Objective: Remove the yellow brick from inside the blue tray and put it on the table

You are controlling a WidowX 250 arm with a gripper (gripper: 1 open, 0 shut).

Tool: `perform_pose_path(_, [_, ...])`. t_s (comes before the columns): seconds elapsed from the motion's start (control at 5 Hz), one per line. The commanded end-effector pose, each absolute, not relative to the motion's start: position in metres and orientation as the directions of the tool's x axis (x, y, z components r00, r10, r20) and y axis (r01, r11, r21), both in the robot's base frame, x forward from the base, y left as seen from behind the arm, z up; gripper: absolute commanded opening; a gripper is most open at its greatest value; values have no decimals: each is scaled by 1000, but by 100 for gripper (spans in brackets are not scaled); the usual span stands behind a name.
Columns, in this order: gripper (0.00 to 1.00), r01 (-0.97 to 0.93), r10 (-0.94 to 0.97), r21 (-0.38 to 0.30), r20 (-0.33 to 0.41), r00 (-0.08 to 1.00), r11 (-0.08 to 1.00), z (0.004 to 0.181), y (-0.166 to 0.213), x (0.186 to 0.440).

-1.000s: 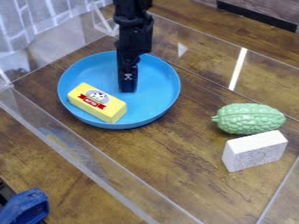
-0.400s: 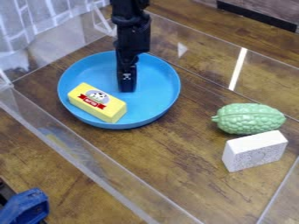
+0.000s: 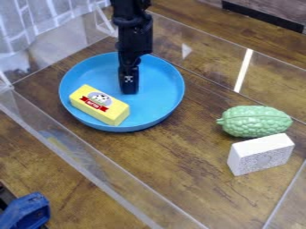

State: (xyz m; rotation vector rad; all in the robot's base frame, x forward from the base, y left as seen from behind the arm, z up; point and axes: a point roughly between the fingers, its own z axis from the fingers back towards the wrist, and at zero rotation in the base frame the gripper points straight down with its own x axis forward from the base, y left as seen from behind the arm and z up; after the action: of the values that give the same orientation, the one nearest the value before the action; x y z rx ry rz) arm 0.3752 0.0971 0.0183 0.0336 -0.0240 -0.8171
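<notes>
The yellow brick, with a red-and-white label on top, lies flat in the front-left part of the blue tray. My black gripper points straight down into the tray, its tips close to the tray floor just behind and to the right of the brick. It stands apart from the brick, open and with nothing between the fingers. The tray rests on the dark wooden table beside a glossy clear panel.
A green bumpy fruit-like object and a white-grey block lie on the table to the right of the tray. A blue object sits at the bottom-left corner. Light cloth hangs at the back left.
</notes>
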Motion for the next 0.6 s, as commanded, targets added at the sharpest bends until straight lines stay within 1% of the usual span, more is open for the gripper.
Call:
perform_pose_path(0.0, [100,711,-711,-8,-8,703,703,8,108,357])
perform_pose_path(0.2, [100,714,-714,-13,0,700,700,8,107,355])
perform_pose_path(0.4, [100,707,-708,-40,-7,707,706,7,109,348])
